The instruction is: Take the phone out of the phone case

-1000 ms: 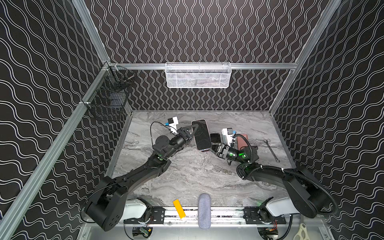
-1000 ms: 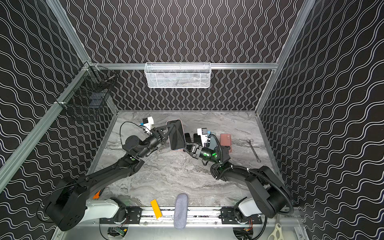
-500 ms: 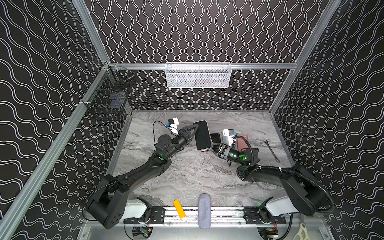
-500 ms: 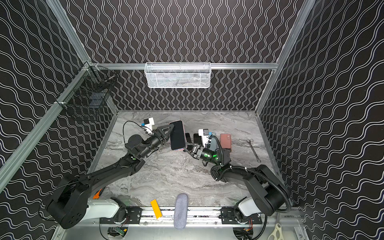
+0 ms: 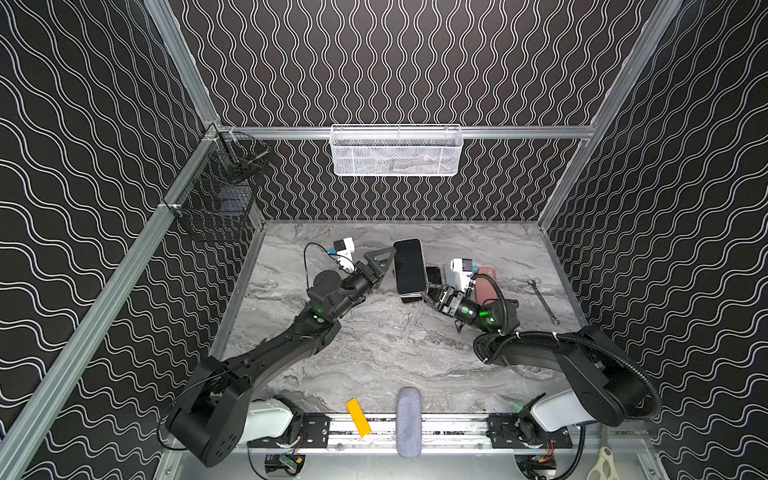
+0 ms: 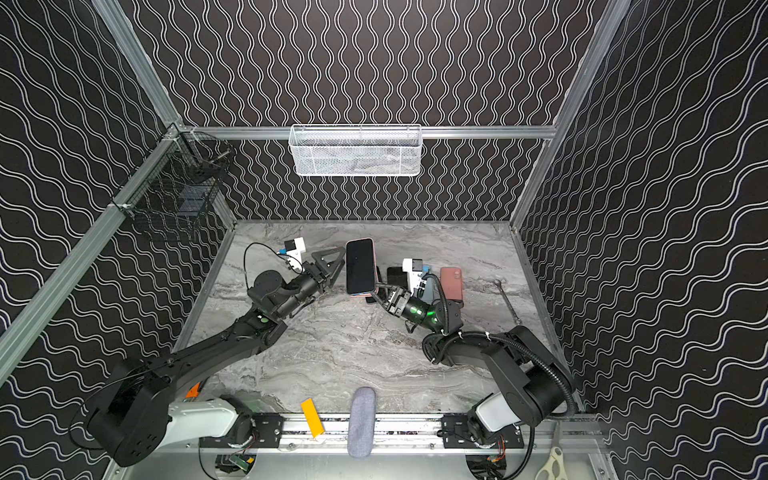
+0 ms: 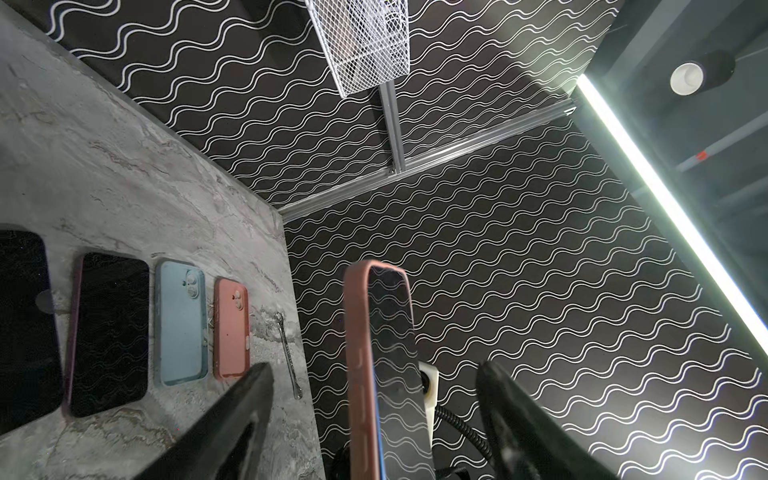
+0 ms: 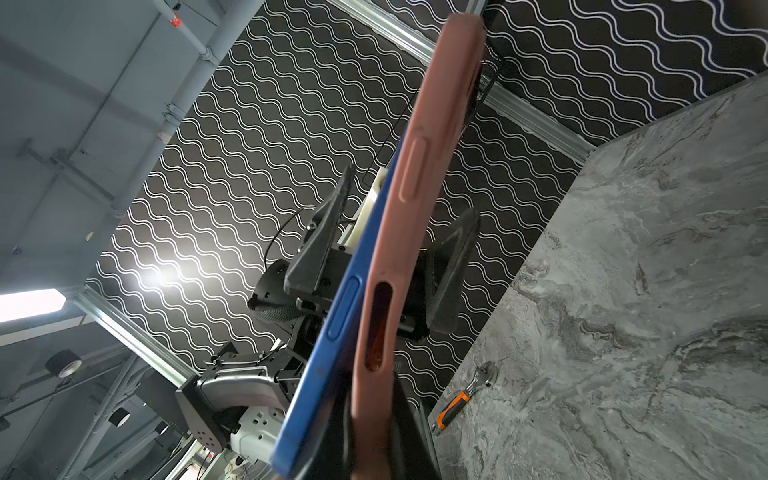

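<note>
Phone (image 8: 332, 332), blue-edged with a dark screen, is held roughly level, screen up, above the back middle of the desk (image 5: 374, 345), in a pink phone case (image 8: 415, 166). In the right wrist view the phone's lower edge stands apart from the case's side wall, while its upper part sits in the case. The right claw (image 5: 424, 292) is closed tight on the near end of the case, and one finger looks to sit between the phone and the case wall. The left claw (image 5: 386, 264) is spread wide just beside the phone's other long edge. In the left wrist view its fingers (image 7: 249, 415) show a clear gap on each side and grip nothing. Flat on the desk behind lie two dark-screened phones, a light blue cased phone (image 7: 180, 324), a salmon cased phone (image 7: 232, 328) and a wrench (image 7: 286, 353).
</note>
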